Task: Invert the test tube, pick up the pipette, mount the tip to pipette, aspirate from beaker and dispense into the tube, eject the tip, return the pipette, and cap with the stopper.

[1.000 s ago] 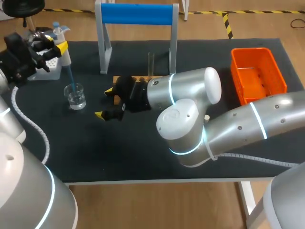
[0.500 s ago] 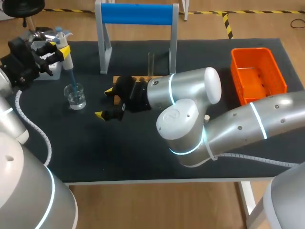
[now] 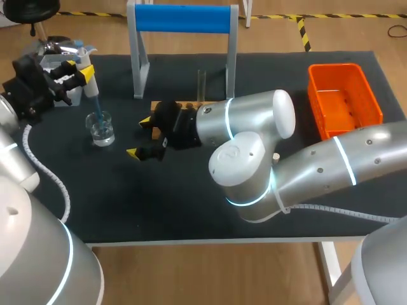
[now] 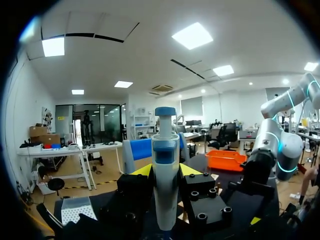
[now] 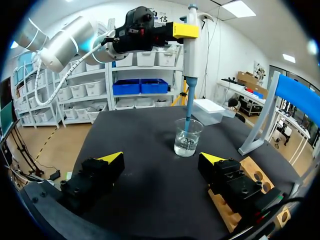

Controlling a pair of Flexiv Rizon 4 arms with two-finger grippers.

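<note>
**Black mat, pipette tip down in the beaker**

Black matting covers the whole tabletop (image 3: pixel 191 203), and most of what stands on it sits along the far half. At the far left corner, the left hand (image 3: pixel 73 68) is clenched on the pipette (image 3: pixel 86 63), one yellow-tipped finger on each side of its white body. The pipette is held nearly upright, plunger end uppermost. Its blue tip (image 5: pixel 187 117) reaches down into the glass beaker (image 3: pixel 100 127), which stands on the mat with clear liquid in its lower part. Just behind the left hand is a pale tip box (image 3: pixel 68 95).

The right arm comes in from the right and reaches past the middle. Its right hand (image 3: pixel 141 136) is released and grips nothing, with the fingers spread wide just above the mat. It faces the beaker, which stands ahead of it and apart from both fingers.

Beside the right hand lies a wooden rack (image 3: pixel 184 103), flat on the mat, and a clear test tube (image 3: pixel 201 86) stands upright at it. Behind the rack rises a grey stand with a blue bar (image 3: pixel 184 19) across its top. An orange basket (image 3: pixel 343 98) sits well apart at the far right corner.
</note>
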